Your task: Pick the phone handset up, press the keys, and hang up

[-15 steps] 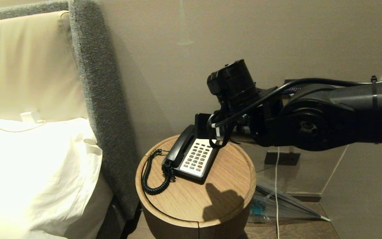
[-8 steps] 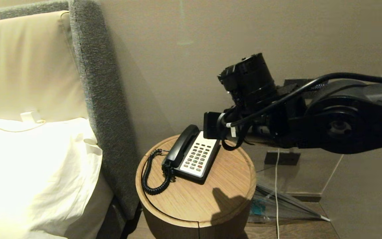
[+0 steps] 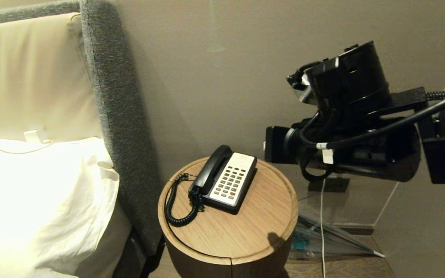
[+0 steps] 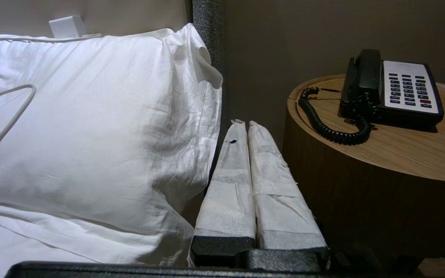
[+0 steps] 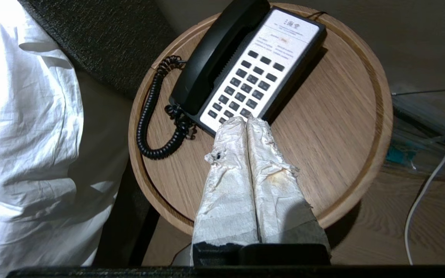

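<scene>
The black phone handset (image 3: 211, 168) lies in its cradle on the left side of the phone, and its coiled cord (image 3: 176, 208) loops over the table top. The keys (image 3: 230, 181) are dark grey, set in a cream faceplate. In the right wrist view the handset (image 5: 214, 58) and keys (image 5: 245, 88) lie below my right gripper (image 5: 245, 120). Its white-wrapped fingers are shut and empty, hovering above the phone's near edge. My right arm (image 3: 354, 116) hangs to the right of the phone. My left gripper (image 4: 244, 123) is shut and empty, low between the pillow and the table's side.
The phone stands on a round wooden side table (image 3: 245, 231) with a raised rim. A grey padded headboard (image 3: 118, 116) and white pillow (image 3: 33, 200) are close on the left. A white cable (image 3: 322, 216) hangs by the wall right of the table.
My right arm has lifted and drawn back to the right, away from the keys. Its shadow on the table has slid right. The phone and handset have not moved.
</scene>
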